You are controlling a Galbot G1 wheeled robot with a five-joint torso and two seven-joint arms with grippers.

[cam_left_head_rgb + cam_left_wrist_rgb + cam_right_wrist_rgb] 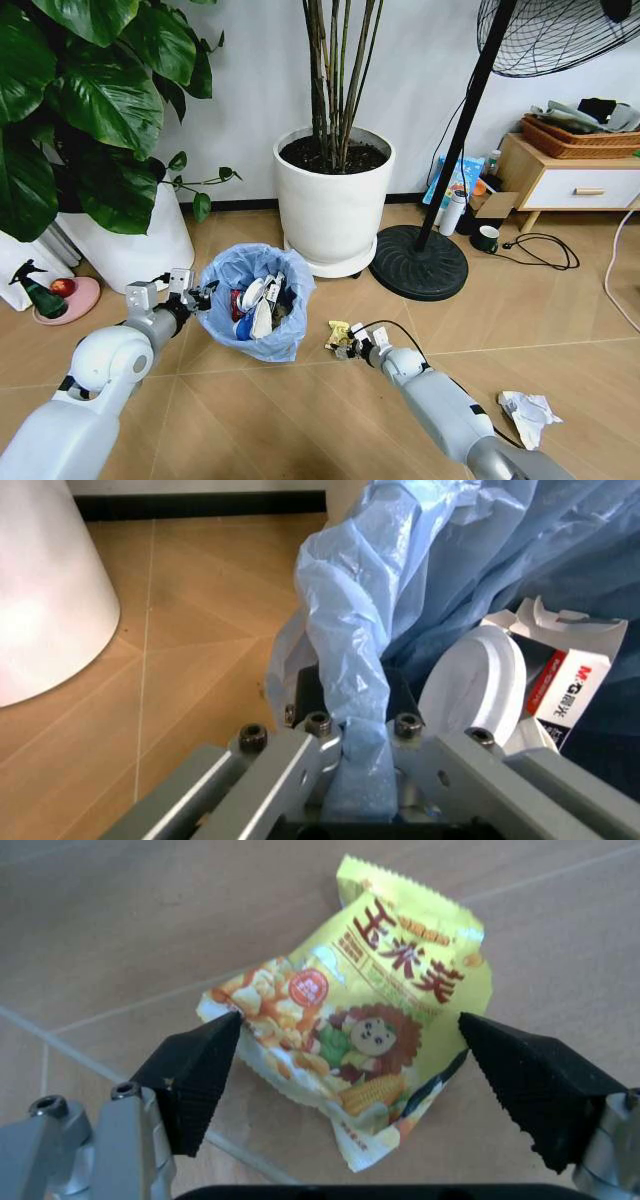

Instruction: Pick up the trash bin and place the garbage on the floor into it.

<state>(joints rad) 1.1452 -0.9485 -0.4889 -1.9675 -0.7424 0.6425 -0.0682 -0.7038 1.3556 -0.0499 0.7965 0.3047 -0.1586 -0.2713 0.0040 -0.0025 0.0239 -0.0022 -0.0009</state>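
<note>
- Down on the floor (300, 420), between the big leafy plant (90, 110) and the white pot (335, 205), stands the trash bin (255, 305), its blue bag folded over the rim.
- Inside the bin lie a white round lid (470, 686), a red-and-white box (570, 686) and other wrappers.
- The left gripper (197, 297) sits at the bin's rim on the robot's left side; in the left wrist view its jaws are closed on a bunched fold of the blue bag (345, 697) at that rim.
- The right gripper (345, 347) is low over the floor just beside the bin, on the robot's right side.
- Its jaws stand open on either side of a yellow snack wrapper (365, 1024); in the right wrist view both black fingertips touch or nearly touch the wrapper's edges.
- The wrapper lies flat on the wood floor, printed with a cartoon face and corn.
- A crumpled white tissue (528, 412) lies on the floor well apart from the bin, farther to the robot's right.
- A fan stand (418, 262) rests just beside the white pot.
</note>
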